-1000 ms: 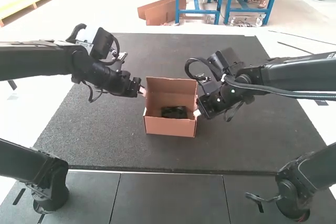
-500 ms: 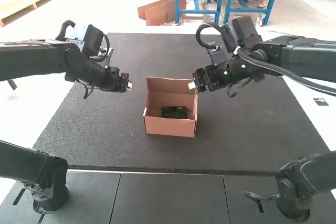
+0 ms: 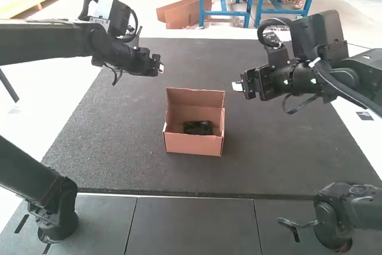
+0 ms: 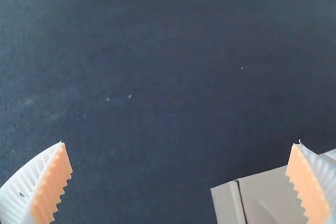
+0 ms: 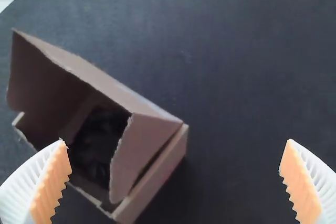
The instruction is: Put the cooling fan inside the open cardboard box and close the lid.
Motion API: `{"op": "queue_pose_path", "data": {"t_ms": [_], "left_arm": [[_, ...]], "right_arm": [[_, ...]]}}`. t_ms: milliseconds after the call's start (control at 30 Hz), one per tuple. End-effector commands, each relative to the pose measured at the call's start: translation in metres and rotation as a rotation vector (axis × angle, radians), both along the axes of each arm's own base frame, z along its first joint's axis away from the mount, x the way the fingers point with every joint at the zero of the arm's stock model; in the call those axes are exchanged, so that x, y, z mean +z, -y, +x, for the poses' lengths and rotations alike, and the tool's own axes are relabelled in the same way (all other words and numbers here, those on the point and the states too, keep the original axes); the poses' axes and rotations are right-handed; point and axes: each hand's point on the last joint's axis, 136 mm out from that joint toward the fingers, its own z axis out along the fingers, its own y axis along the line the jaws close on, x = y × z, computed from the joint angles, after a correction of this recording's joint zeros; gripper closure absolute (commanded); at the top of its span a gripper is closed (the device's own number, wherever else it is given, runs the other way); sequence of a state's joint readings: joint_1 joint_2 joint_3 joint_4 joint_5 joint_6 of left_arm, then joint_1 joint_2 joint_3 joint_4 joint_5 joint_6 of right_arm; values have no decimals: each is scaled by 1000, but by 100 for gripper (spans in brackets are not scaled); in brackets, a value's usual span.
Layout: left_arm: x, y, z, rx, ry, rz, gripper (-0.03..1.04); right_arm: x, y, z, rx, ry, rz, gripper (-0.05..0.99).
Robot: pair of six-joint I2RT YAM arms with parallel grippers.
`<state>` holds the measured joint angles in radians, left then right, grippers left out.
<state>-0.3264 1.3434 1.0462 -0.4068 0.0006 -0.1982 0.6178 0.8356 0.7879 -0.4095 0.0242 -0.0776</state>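
Fan point(image 3: 197, 127) in box point(image 3: 194, 143), apart from right hand point(image 3: 238, 86).

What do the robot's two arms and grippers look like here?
The left arm and right arm are matte black with rounded joint housings. A pale grey block sits on the left wrist, and black cable loops arch over both wrists. The left gripper and right gripper have white ribbed fingers with serrated orange pads.

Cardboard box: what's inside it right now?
The black cooling fan lies on the floor of the cardboard box; the lid stands open. In the right wrist view an inward-leaning side flap hides part of the fan.
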Motion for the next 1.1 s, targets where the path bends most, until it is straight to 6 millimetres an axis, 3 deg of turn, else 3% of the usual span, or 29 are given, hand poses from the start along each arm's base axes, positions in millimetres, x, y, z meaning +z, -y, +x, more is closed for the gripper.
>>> {"op": "queue_pose_path", "data": {"t_ms": [0, 200, 500, 800, 1067], "left_arm": [[18, 22, 7, -61, 45, -15, 4], [13, 44, 8, -108, 26, -9, 4], [-19, 62, -16, -179, -64, 25, 4], [-53, 76, -48, -252, -151, 66, 4], [-77, 72, -64, -269, -197, 91, 4]], "right_arm": [[13, 8, 0, -32, 24, 36, 2], [19, 13, -1, -43, 4, 66, 2], [41, 10, 3, -41, 27, 96, 3], [36, 11, 0, -34, -3, 88, 3], [33, 10, -4, -24, -24, 80, 3]]}}
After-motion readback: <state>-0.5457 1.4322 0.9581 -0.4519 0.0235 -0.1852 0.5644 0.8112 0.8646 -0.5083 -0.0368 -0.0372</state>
